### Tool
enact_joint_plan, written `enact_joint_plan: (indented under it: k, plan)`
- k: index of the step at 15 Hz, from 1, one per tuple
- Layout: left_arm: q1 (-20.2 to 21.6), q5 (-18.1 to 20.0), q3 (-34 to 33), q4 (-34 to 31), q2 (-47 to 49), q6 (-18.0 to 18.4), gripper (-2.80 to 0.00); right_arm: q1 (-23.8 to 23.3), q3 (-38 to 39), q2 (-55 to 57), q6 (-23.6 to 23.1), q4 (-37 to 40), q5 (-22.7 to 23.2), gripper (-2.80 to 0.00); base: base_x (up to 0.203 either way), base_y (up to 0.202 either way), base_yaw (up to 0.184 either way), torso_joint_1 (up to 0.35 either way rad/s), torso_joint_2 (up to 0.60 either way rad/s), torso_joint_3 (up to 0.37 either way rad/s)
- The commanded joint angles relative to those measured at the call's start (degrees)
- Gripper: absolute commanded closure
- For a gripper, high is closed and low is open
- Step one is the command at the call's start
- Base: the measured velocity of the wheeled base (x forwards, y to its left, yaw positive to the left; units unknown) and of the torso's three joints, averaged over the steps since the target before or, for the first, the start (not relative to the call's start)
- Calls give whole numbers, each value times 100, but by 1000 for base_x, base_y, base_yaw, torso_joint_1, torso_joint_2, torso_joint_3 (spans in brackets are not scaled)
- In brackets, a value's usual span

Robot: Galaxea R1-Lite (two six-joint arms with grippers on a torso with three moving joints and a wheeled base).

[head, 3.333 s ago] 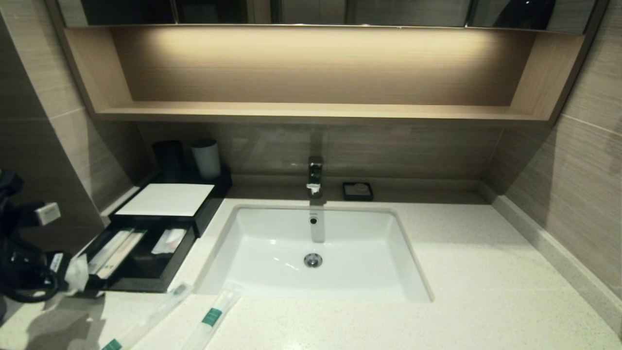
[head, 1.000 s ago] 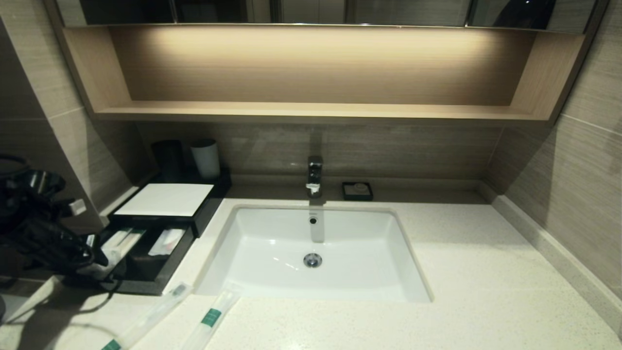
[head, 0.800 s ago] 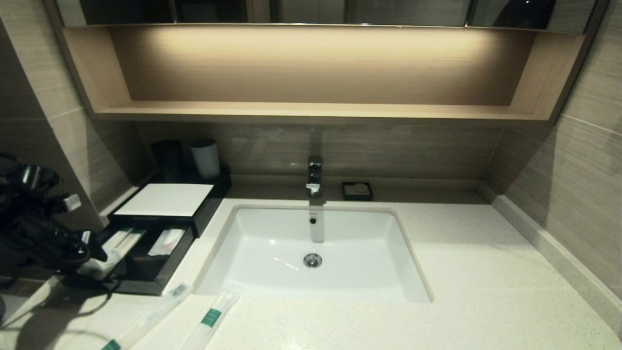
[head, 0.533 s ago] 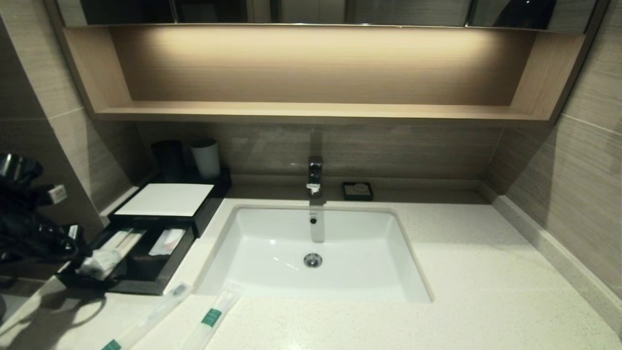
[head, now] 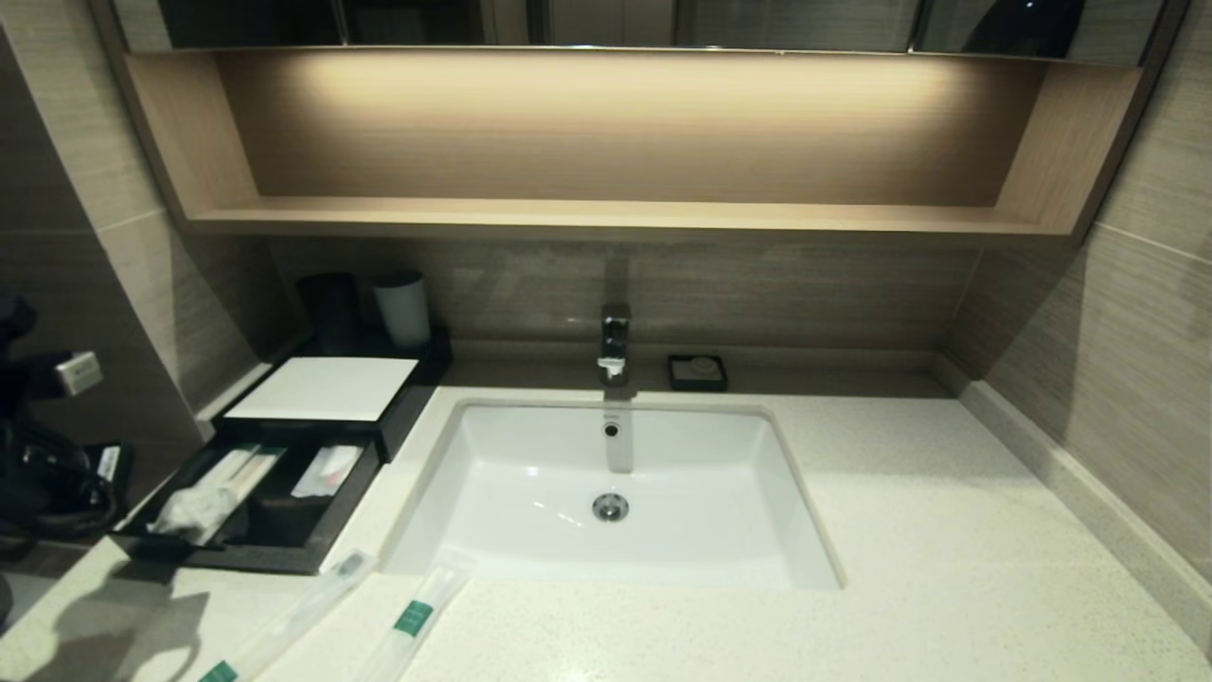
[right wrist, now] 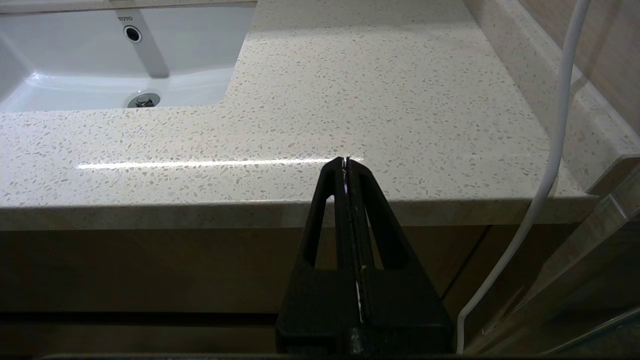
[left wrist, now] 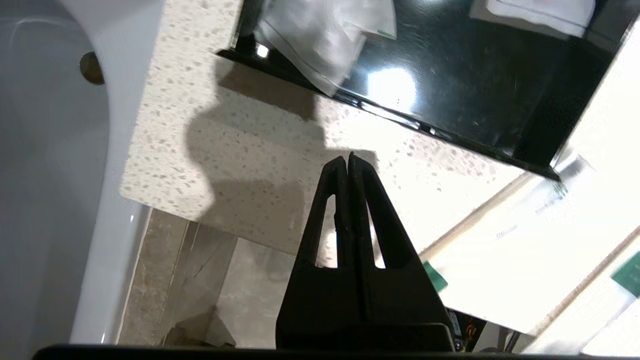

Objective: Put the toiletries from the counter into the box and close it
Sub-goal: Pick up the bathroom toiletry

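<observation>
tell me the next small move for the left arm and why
Probably swing the left gripper, shut and empty above the counter, toward the nearer toothbrush packet and open it. The pouch already lies in the box's open drawer; two packets remain on the counter.

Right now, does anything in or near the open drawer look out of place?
Yes. A crumpled clear pouch lies in the drawer with one corner over the drawer's edge, which might hinder closing. Two toothbrush packets lie on the counter.
</observation>
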State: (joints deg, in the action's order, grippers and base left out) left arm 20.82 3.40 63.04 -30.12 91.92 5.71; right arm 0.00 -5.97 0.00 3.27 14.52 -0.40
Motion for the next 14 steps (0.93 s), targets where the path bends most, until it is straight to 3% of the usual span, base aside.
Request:
enact_joint_plan:
  k: [1, 6, 8, 9, 14]
  plan:
    - [-201, 10, -148, -18, -131, -3, 0, 0, 0, 9, 5, 13, -1, 0, 0, 0, 0, 0, 0, 0]
    - [-1107, 34, -617, -195, -116, -158, 0, 0, 0, 9, 4, 7, 4, 0, 0, 0, 0, 0, 0, 0]
    - [-1527, 210, -729, -439, -99, -258, 0, 0, 0, 9, 6, 7, -3, 0, 0, 0, 0, 0, 0, 0]
    - [-1645, 368, -754, -485, -122, -270, 0, 0, 0, 9, 0, 9, 5, 0, 0, 0, 0, 0, 0, 0]
    - [-2381, 392, -634, -963, -224, -249, 0, 0, 0, 9, -2, 7, -4, 0, 0, 0, 0, 0, 0, 0]
